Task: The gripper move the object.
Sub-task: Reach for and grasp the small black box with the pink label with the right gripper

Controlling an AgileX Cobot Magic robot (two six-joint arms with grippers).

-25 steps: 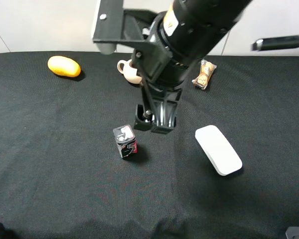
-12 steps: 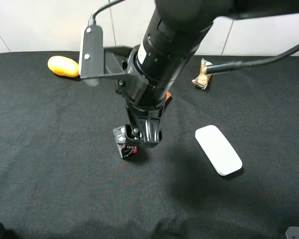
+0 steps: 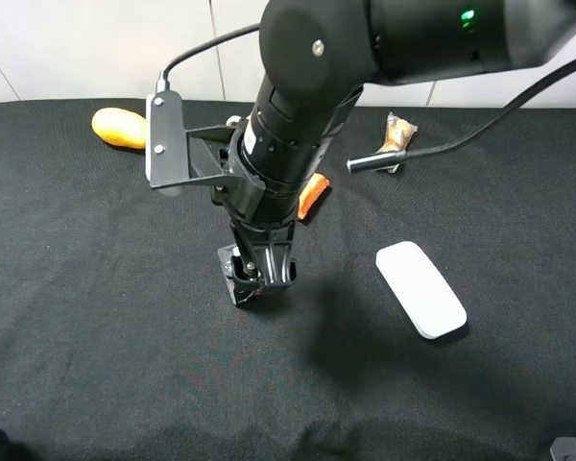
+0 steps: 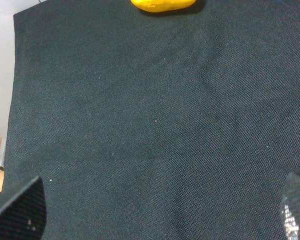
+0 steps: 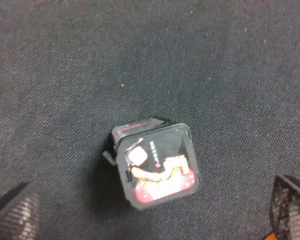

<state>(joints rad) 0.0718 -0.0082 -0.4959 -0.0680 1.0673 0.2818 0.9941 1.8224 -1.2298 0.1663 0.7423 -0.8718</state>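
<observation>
Right fingers [image 5: 12, 215] were spread wide, gripping nothing, and the black carton [image 5: 157, 167] sat on the desk [image 5: 65, 60] right between them.

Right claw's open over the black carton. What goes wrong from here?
1. In the right wrist view the carton sits skewed under the open right claw. Closing may twist or tip it rather than clamp flat faces.
2. A flap edge seems to stick out at one corner, and a finger could snag it.
3. From the high camera the arm hides most of the carton, so depth is hard to judge. Going too low could crush it into the cloth.
</observation>
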